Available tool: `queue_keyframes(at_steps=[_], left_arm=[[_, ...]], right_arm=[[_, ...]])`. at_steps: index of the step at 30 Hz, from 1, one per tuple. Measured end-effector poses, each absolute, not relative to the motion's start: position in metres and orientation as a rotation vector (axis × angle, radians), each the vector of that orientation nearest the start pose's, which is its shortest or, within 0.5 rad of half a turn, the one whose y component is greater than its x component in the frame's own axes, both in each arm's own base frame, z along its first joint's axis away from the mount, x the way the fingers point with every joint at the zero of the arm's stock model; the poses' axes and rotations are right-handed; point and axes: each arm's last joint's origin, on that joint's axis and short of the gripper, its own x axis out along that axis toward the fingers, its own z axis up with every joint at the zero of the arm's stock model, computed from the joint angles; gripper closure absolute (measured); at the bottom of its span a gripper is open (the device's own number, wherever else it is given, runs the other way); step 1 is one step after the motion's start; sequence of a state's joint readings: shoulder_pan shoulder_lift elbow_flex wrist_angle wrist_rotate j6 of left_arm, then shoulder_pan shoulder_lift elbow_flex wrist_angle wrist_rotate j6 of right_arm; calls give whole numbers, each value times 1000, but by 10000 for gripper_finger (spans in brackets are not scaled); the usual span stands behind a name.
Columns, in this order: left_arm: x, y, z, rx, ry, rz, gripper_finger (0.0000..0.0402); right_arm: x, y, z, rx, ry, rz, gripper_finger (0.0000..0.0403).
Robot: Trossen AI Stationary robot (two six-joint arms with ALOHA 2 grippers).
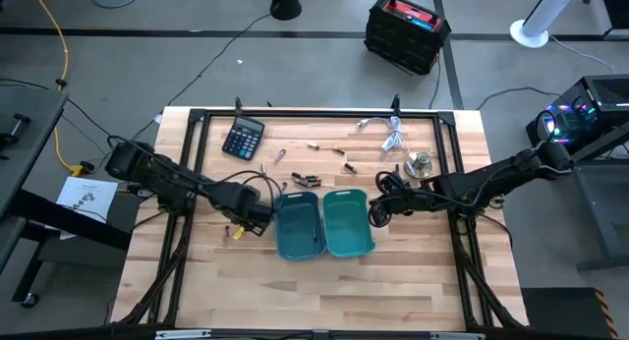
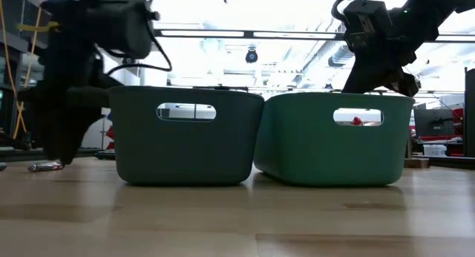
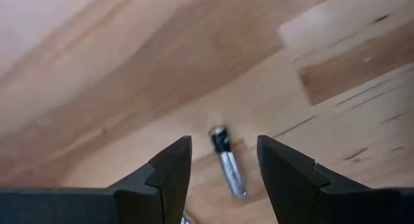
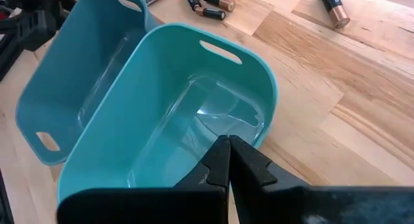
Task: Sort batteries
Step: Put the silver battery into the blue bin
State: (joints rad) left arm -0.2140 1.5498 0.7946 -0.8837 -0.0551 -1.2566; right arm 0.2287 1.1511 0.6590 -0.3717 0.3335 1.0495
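Note:
Two bins stand side by side mid-table: a darker blue bin [image 1: 298, 222] and a teal bin [image 1: 346, 222]. My left gripper [image 3: 223, 162] is open and hangs low over the table just left of the blue bin. A silvery battery with a dark end [image 3: 226, 162] lies on the wood between its fingers, untouched; the same battery [image 2: 44, 166] shows in the low view. My right gripper [image 4: 226, 153] is shut, with nothing visible in it, above the teal bin's right rim [image 4: 262, 127]. More batteries [image 1: 305, 178] lie loose beyond the bins, seen too as batteries [image 4: 207, 0].
A black calculator [image 1: 243, 137], a white coiled cable [image 1: 391, 134] and a small round metal object [image 1: 420, 165] lie on the far half of the table. Single batteries [image 1: 337, 150] are scattered between them. Bare wood [image 1: 314, 291] stretches along the near side.

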Motion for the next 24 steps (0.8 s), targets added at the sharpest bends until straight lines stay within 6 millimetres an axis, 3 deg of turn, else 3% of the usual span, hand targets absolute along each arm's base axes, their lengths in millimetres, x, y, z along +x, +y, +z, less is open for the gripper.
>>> queue_keyframes(at_steps=[5,9,14,17,21,24], left_arm=[[205,-48,146,-865,1316,883,234],[195,-47,132,-968,1294,858,234],[189,-48,125,-973,1291,871,240],[190,-48,127,-938,1296,830,281],[199,-49,140,-907,1253,785,380],[205,-49,163,-887,1205,736,380]], right_arm=[[215,40,209,745,678,-521,402],[215,39,210,738,658,-545,402],[216,39,211,736,642,-551,402],[216,39,211,735,637,-553,402],[216,36,211,737,633,-564,402],[216,36,211,738,632,-568,402]])
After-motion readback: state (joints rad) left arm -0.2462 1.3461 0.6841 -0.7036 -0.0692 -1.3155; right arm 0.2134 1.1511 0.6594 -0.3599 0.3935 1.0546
